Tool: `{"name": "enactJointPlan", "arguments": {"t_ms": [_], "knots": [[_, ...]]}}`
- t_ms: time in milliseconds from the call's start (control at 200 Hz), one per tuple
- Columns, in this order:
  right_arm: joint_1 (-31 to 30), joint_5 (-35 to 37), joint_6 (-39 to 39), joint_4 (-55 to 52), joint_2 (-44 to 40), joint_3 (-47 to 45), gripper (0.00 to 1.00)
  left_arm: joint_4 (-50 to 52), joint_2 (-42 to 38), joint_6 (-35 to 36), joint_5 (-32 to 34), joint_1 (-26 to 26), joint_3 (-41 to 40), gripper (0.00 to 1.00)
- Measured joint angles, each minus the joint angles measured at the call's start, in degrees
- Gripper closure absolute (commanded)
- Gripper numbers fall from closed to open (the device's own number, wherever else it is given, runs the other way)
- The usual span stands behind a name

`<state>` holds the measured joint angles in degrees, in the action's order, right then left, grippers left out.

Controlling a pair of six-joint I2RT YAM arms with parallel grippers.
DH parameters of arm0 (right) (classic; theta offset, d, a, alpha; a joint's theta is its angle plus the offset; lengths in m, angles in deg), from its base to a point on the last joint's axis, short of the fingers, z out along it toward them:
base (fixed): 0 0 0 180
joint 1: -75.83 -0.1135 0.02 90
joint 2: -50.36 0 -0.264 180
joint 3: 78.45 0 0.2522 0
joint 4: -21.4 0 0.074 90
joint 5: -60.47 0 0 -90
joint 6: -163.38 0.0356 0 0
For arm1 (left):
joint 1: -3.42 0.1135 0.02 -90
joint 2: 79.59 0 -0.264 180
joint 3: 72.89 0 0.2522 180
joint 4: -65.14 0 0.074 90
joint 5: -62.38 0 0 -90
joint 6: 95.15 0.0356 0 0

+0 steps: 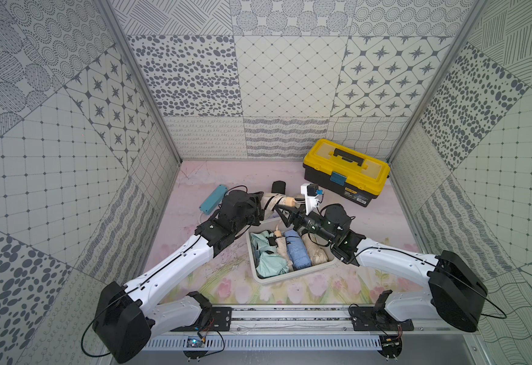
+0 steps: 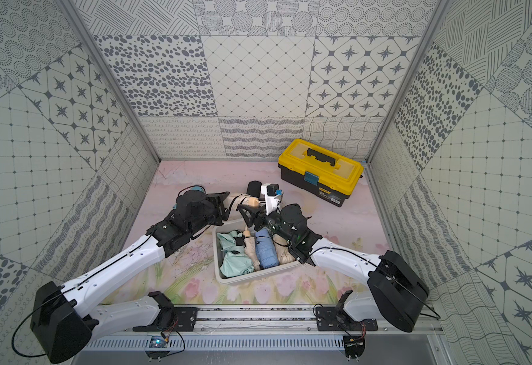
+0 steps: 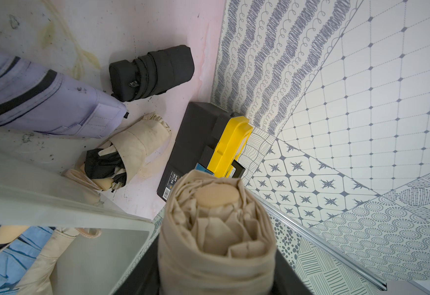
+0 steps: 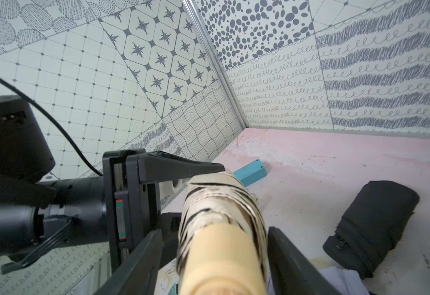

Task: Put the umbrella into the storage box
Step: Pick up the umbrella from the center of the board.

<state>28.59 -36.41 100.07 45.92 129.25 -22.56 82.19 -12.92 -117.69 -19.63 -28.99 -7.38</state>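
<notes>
A folded beige umbrella point(image 1: 282, 200) point(image 2: 242, 201) hangs level just behind the storage box. My left gripper point(image 1: 262, 202) point(image 2: 225, 202) point(image 3: 215, 277) is shut on its fabric body point(image 3: 216, 229). My right gripper point(image 1: 285, 211) point(image 2: 249, 214) point(image 4: 213, 229) stands open, and its fingers straddle the tan handle end point(image 4: 221, 245) with a gap on one side. The storage box point(image 1: 290, 275) point(image 2: 252, 278) is a white tub in front of both grippers. It holds mint, beige and blue folded umbrellas.
A yellow-lidded black toolbox point(image 1: 346, 172) point(image 3: 208, 132) sits at the back right. A black folded umbrella point(image 1: 278, 186) point(image 4: 369, 224) lies behind the grippers. A teal block point(image 1: 213, 197) is to the left. Lilac point(image 3: 42, 102) and beige point(image 3: 134, 148) umbrellas lie on the table.
</notes>
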Motion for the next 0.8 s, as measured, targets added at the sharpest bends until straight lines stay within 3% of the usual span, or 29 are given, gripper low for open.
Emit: {"name": "enactJointPlan", "arguments": {"t_ms": [145,330,515,641,801], "knots": [[0.0,0.9,1.5,0.8,1.5,0.3,0.64,0.2,0.0,-0.3,0.3,-0.1,-0.1,0.48],[0.0,2.1,3.3,0.7,1.4,0.3,0.75,0.6,-1.2,-0.6,0.6,-0.2,-0.1,0.17],[0.3,2.6,6.1,-3.3,0.1,0.3,0.8,3.1,-4.5,2.7,0.5,-1.0,-0.5,0.13],[2.1,2.4,7.0,-10.8,-3.8,0.3,0.81,7.9,-8.1,10.3,1.0,-1.4,0.9,0.12],[6.4,-0.6,6.0,-24.0,-11.9,0.0,0.83,14.8,-12.4,29.7,2.8,-1.5,5.7,0.13]]}}
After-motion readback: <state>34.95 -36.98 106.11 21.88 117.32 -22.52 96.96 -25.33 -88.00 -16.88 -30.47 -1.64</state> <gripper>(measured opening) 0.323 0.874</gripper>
